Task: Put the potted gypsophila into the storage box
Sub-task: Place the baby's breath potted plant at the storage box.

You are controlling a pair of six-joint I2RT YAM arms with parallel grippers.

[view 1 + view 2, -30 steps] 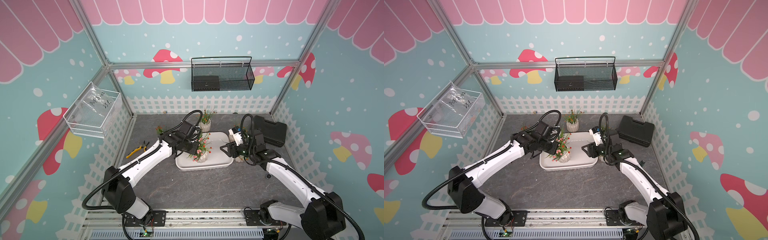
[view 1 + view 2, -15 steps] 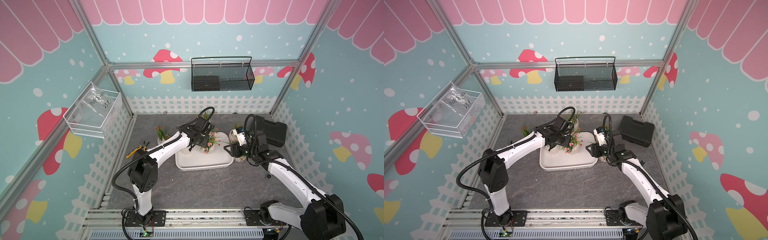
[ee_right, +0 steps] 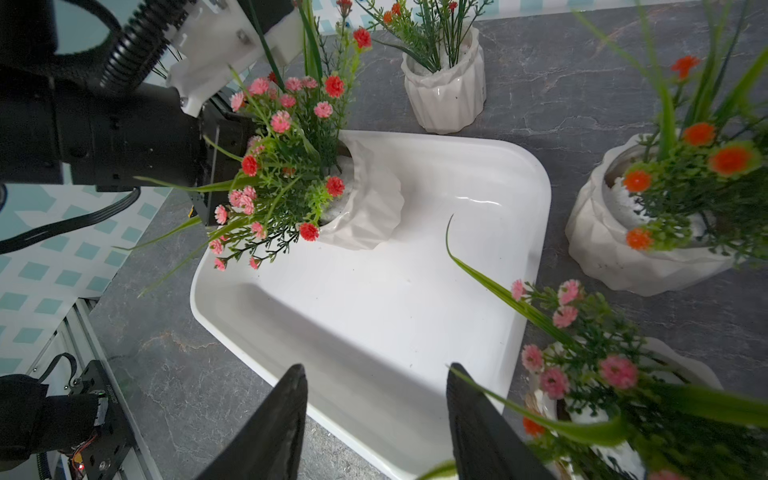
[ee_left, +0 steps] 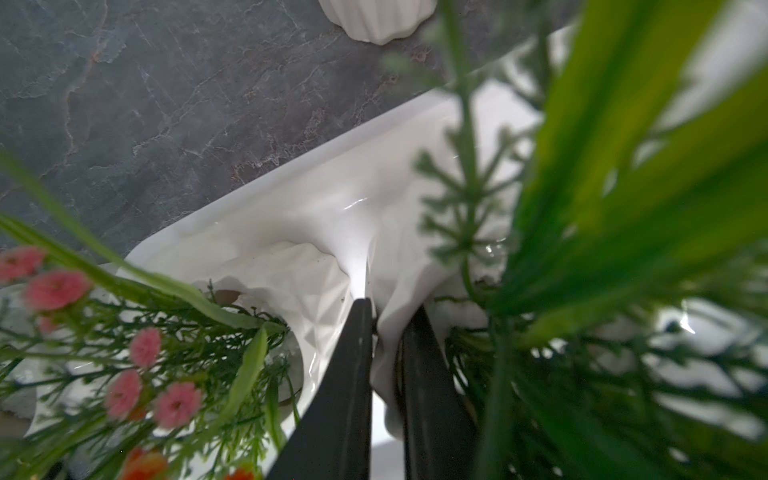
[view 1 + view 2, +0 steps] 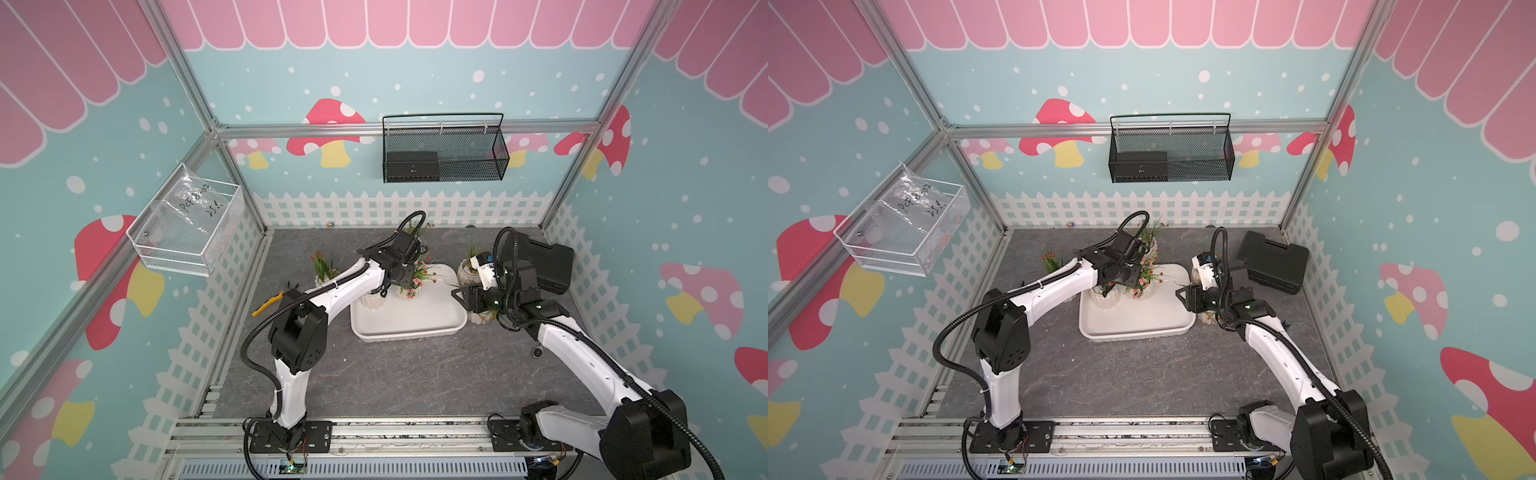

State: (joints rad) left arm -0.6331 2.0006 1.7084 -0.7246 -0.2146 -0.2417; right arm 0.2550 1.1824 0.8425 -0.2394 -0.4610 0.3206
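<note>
Two potted gypsophila are sitting inside the storage box (image 5: 419, 316), a shallow white tub with rounded corners that is lying on the dark grey, stone-patterned tabletop (image 5: 395, 374). The left hand (image 4: 386, 307) is reaching down into the box and is closed tight. Its two black fingers (image 4: 345, 374) are pinching the thin white wall of the gripped gypsophila pot (image 4: 409, 286), and that pot's long green blades are crowding one side of the hand. Just off the hand's other side, the pink-flowered gypsophila pot (image 4: 320, 307), faceted and white, is also standing inside the box wall.

The right hand (image 3: 374, 415) is hovering over the edge of the box, facing the left hand across it. Its fingers are standing partly apart and are holding nothing.

Right beside this hand, outside the box, the nearest loose pot (image 3: 590, 365) is showing pink blooms, and one of its grass blades is crossing in front of a finger. A little further out on the same side, the orange-flowered pot (image 3: 615, 257) is resting on the tabletop. Straight ahead of the right hand's fingertips, beyond the box, the ribbed pot (image 3: 446, 95) is standing upright. A fourth loose pot (image 5: 322, 270) is standing behind the left hand's forearm.

A black tool case (image 5: 544, 266) is lying behind the right hand, past its wrist. A black wire-mesh basket (image 5: 444, 153) is hanging on the wall, high above both hands.
</note>
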